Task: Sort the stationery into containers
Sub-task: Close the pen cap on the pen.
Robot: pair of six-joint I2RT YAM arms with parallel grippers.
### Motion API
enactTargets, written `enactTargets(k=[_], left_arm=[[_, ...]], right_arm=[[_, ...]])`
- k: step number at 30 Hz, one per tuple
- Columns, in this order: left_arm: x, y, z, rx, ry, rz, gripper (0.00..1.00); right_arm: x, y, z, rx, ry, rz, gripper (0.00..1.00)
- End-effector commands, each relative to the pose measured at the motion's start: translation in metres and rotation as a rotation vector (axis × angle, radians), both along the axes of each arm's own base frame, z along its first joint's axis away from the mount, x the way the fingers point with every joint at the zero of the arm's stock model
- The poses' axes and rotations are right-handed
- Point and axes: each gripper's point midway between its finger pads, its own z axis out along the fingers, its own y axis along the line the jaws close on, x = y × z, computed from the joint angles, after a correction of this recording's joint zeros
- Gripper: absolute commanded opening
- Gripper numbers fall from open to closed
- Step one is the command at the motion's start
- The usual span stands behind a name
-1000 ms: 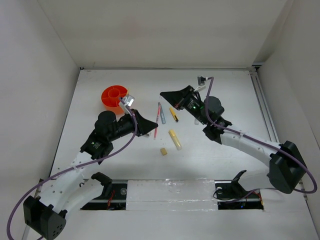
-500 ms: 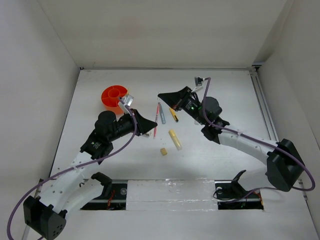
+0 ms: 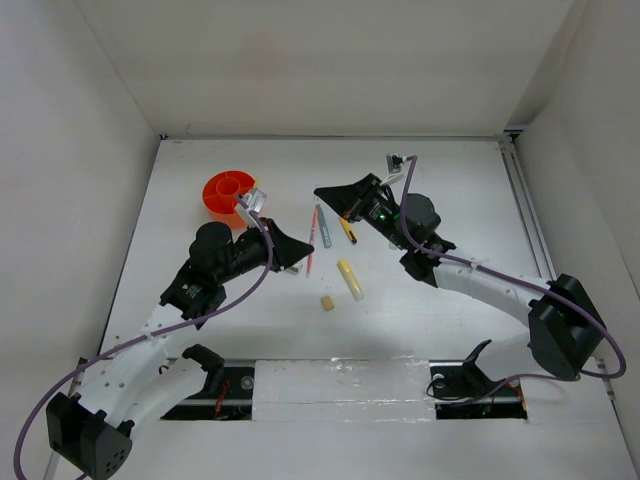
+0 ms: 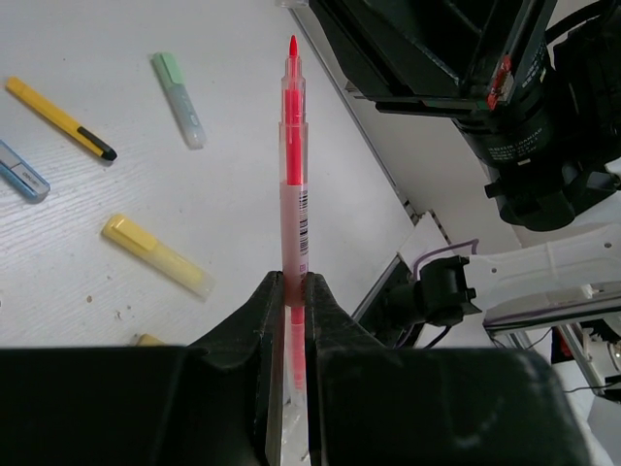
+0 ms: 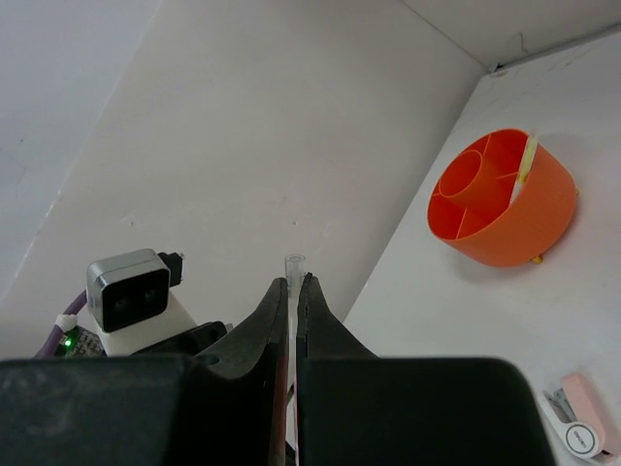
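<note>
Barely any change over that last second: my left claw (image 4: 293, 283) crept toward the orange cup (image 3: 212, 205), clamped on the pink-red pen (image 4: 292, 175) above the tabletop (image 3: 470, 180). Right claw (image 5: 293, 286) pinched a thin clear piece (image 5: 291, 262). Pen was grabbed, drop-off was still pending.

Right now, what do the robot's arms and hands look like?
The left arm and right arm are white tubes with chunky black joints. A purple cable runs along each. The left hand and right hand are black wedges with two flat fingers each.
</note>
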Motion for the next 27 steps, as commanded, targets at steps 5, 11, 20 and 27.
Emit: enactTargets(k=[5,11,20,27], left_arm=[[0.004,0.001,0.026,-0.028,-0.077,0.015,0.0],[0.007,0.0,0.027,-0.026,-0.076,0.024,0.0],[0.007,0.0,0.031,-0.031,-0.084,0.024,0.0],[0.007,0.0,0.031,-0.031,-0.084,0.024,0.0]], right_arm=[[-0.007,-0.001,0.023,0.031,-0.093,0.008,0.0],[-0.009,0.0,0.027,0.036,-0.102,0.017,0.0],[-0.008,0.002,0.023,0.022,-0.103,0.024,0.0],[-0.006,0.006,0.014,0.008,-0.09,0.033,0.0]])
